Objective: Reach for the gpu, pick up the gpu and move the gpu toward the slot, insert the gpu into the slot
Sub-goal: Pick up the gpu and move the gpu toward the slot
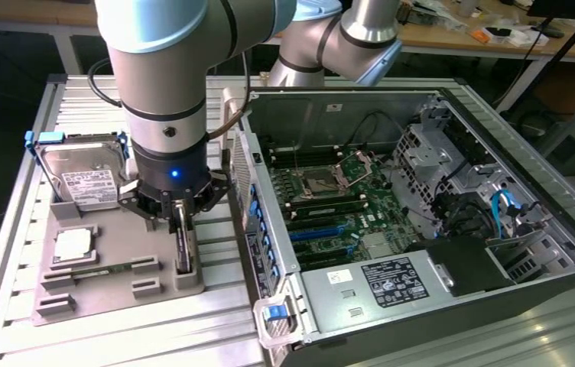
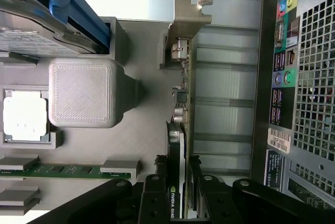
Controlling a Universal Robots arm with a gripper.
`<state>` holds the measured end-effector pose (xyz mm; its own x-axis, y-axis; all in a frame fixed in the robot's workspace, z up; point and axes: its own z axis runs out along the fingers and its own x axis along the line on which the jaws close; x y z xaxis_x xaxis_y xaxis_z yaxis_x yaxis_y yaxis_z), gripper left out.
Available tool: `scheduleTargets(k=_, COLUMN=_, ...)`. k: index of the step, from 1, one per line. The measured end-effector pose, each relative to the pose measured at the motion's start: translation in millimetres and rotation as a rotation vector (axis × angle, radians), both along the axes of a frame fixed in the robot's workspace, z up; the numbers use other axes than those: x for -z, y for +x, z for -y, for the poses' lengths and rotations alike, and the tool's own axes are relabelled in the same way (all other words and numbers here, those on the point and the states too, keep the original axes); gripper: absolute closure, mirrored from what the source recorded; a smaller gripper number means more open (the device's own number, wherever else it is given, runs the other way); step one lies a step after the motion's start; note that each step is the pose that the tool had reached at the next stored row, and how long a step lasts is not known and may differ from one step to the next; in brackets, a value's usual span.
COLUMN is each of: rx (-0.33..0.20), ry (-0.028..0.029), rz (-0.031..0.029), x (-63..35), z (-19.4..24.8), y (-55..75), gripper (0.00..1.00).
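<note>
**GPU pickup: tool on the card, card in its holder**

The gpu [image 1: 181, 248] stood on its long edge in a holder of the grey tray [image 1: 114, 294]. The tray lay on the tabletop [image 1: 114, 340], just beside the open PC case [image 1: 349, 115] on the exterior view's left. The tool [image 1: 180, 223] was right on top of it and pinched in narrow. In the wrist view one of the fingers [image 2: 157, 195] sat on each flat face of the card, around the labelled end. The silvery bracket [image 2: 186, 20] stuck out at the far end, clear of the grip. The card looked seated in the holder, not lifted.

On handling, I'd guess it's light and stiff, so it shouldn't sag. It's not something to squeeze hard though, with small parts on the faces and a connector edge underneath. A grip on the flat faces along the top edge seems sensible to me. The metal bracket looks like it would slip and twist.

The hard drive [image 1: 83, 180], processor chip [image 1: 73, 243] and memory stick [image 1: 99, 269] sat in their own holders. The blue slots [image 1: 318, 233] were inside the case, well apart from the card.
</note>
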<state>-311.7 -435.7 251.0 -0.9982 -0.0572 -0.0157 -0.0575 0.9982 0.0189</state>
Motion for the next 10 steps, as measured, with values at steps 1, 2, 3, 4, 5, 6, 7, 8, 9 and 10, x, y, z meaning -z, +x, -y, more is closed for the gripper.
scheduleTargets(k=1, rx=0.000, ry=0.0000, rz=0.0000, x=0.0, z=0.0, y=0.0, gripper=0.73)
scheduleTargets(k=2, rx=0.000, ry=0.0000, rz=-0.0001, x=0.0, z=0.0, y=0.0, gripper=0.73)
scheduleTargets(k=3, rx=0.000, ry=0.0000, rz=-0.0001, x=0.0, z=0.0, y=0.0, gripper=0.73)
scheduleTargets(k=4, rx=0.000, ry=0.0000, rz=0.0000, x=0.0, z=0.0, y=0.0, gripper=0.73)
scheduleTargets(k=5, rx=0.000, ry=0.0000, rz=-0.0001, x=0.0, z=0.0, y=0.0, gripper=0.73)
scheduleTargets(k=6, rx=0.000, ry=0.0000, rz=-0.0001, x=0.0, z=0.0, y=0.0, gripper=0.73)
scheduleTargets(k=7, rx=0.000, ry=0.0000, rz=0.0000, x=0.0, z=0.0, y=0.0, gripper=0.73)
scheduleTargets(k=8, rx=0.000, ry=0.0000, rz=-0.0001, x=0.0, z=0.0, y=0.0, gripper=0.73)
scheduleTargets(k=9, rx=0.000, ry=0.0000, rz=-0.0001, x=0.0, z=0.0, y=0.0, gripper=0.73)
scheduleTargets(k=10, rx=0.000, ry=0.0001, rz=0.0000, x=0.0, z=0.0, y=0.0, gripper=0.73)
